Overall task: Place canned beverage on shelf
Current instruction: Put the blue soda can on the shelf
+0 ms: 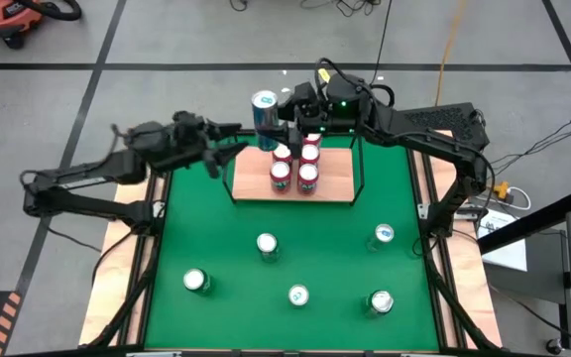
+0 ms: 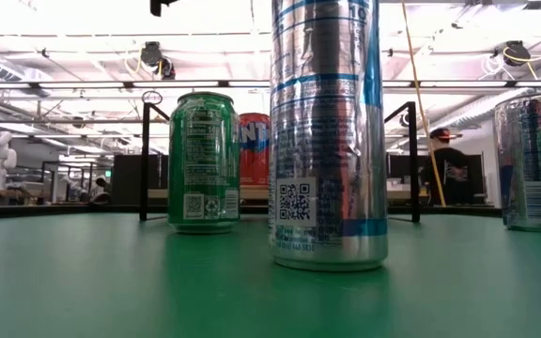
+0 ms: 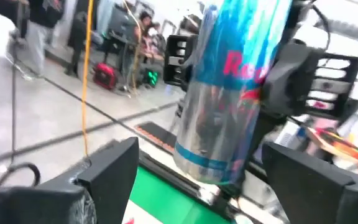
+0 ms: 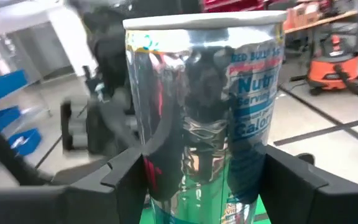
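On the far half of the green mat (image 1: 285,278) stands the shelf (image 1: 337,183), a light wood board with thin black rails at its sides and back. At least five red cans (image 1: 295,167) stand in a tight group on the board, toward its left half.

Beyond the shelf's far left corner, the right arm reaches in from the right. The right gripper (image 4: 197,177) is clamped on a tall blue-and-silver can (image 1: 265,107), one finger on each side of the can body. The can is upright and raised, outside the shelf rails, just beside the red cans.

Left of the shelf, the left gripper (image 1: 216,154) sits near that can with its fingers (image 3: 114,168) spread wide; nothing is between them. The can shows beyond them, apart from both.

Nearer than the shelf, five more cans stand upright and well apart on the mat. One (image 1: 267,245) is closest to the shelf's front edge.
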You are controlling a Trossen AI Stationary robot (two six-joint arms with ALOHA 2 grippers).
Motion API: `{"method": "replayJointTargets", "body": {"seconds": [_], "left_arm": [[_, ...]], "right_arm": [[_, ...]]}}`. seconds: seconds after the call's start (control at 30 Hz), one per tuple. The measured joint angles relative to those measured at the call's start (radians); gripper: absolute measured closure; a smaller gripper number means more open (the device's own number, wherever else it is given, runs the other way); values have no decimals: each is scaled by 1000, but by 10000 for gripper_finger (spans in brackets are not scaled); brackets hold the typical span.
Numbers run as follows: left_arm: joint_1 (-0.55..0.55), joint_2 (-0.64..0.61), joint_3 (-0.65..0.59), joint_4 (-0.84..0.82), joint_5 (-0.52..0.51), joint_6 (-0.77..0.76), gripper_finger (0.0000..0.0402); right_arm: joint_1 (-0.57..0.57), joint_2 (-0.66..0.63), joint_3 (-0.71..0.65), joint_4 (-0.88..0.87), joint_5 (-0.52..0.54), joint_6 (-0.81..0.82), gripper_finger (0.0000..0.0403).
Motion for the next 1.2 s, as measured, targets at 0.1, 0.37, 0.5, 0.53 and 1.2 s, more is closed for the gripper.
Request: {"method": "replayJointTargets", "body": {"seconds": [0.1,0.37,0.5,0.53,1.2], "left_arm": [[28,-21,102,-183,56,12,61],[106,106,498,-711,185,179,61],[142,197,628,-826,311,182,61],[147,218,653,-848,345,182,61],[152,417,805,-996,556,323,61]], "right_arm": [[-1,0,1,-70,-33,-18,165],[-1,2,1,-185,-35,-99,165],[-1,9,1,-198,-39,-123,165],[0,10,1,-203,-50,-123,165],[82,58,0,-349,-141,-79,165]]}}
